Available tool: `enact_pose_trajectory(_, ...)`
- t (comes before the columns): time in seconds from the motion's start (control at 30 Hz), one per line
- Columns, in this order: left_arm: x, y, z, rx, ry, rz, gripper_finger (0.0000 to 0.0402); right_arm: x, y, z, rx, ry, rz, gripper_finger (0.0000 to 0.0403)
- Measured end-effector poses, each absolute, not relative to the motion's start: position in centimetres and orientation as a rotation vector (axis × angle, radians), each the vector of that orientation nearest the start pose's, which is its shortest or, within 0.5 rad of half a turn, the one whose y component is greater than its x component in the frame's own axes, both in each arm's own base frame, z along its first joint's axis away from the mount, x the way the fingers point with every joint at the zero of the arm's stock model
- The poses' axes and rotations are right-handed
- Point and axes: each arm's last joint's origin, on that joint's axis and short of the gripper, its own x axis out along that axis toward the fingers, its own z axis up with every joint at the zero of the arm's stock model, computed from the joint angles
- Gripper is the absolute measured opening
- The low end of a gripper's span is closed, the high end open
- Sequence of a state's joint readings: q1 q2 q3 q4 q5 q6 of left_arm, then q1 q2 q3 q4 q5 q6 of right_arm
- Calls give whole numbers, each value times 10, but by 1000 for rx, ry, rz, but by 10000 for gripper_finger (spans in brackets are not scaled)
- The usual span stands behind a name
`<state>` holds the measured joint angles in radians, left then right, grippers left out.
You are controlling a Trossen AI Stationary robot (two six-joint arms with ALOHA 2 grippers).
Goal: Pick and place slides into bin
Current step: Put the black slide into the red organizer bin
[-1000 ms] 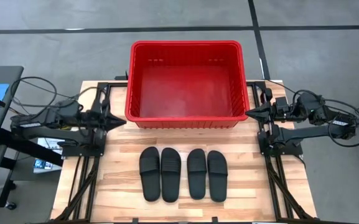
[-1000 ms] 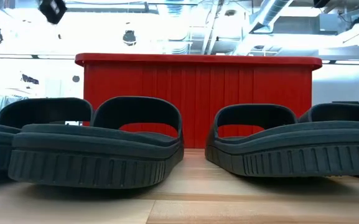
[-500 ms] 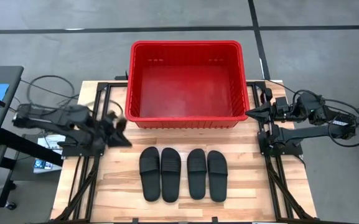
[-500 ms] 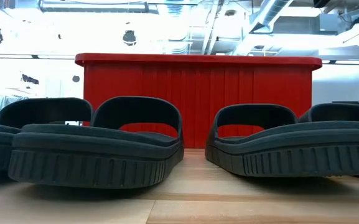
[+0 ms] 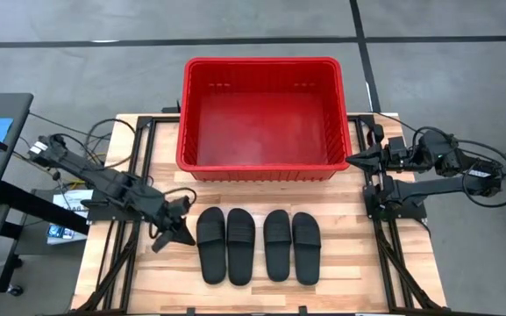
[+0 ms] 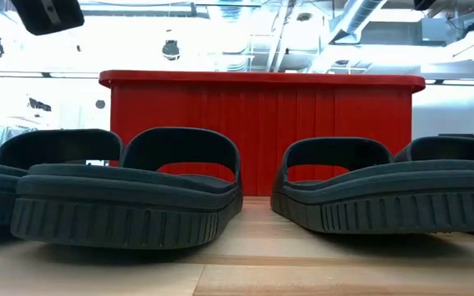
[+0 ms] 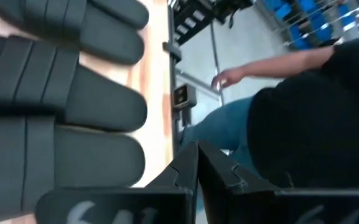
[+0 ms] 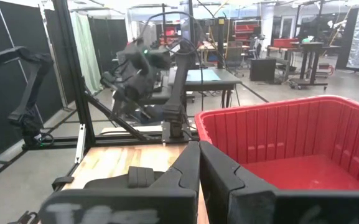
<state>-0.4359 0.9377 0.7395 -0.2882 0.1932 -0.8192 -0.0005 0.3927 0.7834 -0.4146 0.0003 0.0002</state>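
High view showed the bin (image 5: 263, 118) at the far side of the tabletop (image 5: 340, 263), nothing inside it. Four slides (image 5: 258, 246) lay side by side on the tabletop in front of the bin. Left gripper (image 5: 182, 230), fingers closed and empty, hung just beside the leftmost slide. Right gripper (image 5: 352, 159), closed and empty, sat beside the bin's right wall.

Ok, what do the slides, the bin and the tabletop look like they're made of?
The slides: matte black, probably foam or soft rubber; no shine, with moulded ribs along the sole edge in the low view. The bin: glossy red plastic by its sheen, ribbed walls and rolled rim. The tabletop: pale wood, apparently butcher-block; joined strips and grain show.
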Motion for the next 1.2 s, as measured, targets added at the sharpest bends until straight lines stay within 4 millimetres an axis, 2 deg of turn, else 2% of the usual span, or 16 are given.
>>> enact_pose_trajectory(0.23, 201, -105, 259, -673, 781, -325, 0, 76, 0, 351, 0, 24, -1, 0)
enact_pose_trajectory(0.43, 218, -113, 237, -743, 852, -226, 0, 77, 0, 351, 0, 24, -1, 0)
enact_pose_trajectory(0.6, 226, -132, 225, -742, 876, -280, 0, 76, 0, 351, 0, 24, -1, 0)
enact_pose_trajectory(0.7, 224, -147, 220, -708, 899, -344, 0, 76, 0, 351, 0, 24, -1, 0)
enact_pose_trajectory(0.9, 212, -176, 236, -506, 894, -402, 0, 76, 0, 351, 0, 28, -1, 0)
enact_pose_trajectory(1.07, 198, -189, 257, -263, 854, -264, 0, 76, 0, 351, 0, 28, -1, 0)
enact_pose_trajectory(1.2, 187, -194, 267, -131, 818, -173, 0, 76, 0, 351, 0, 28, 0, 0)
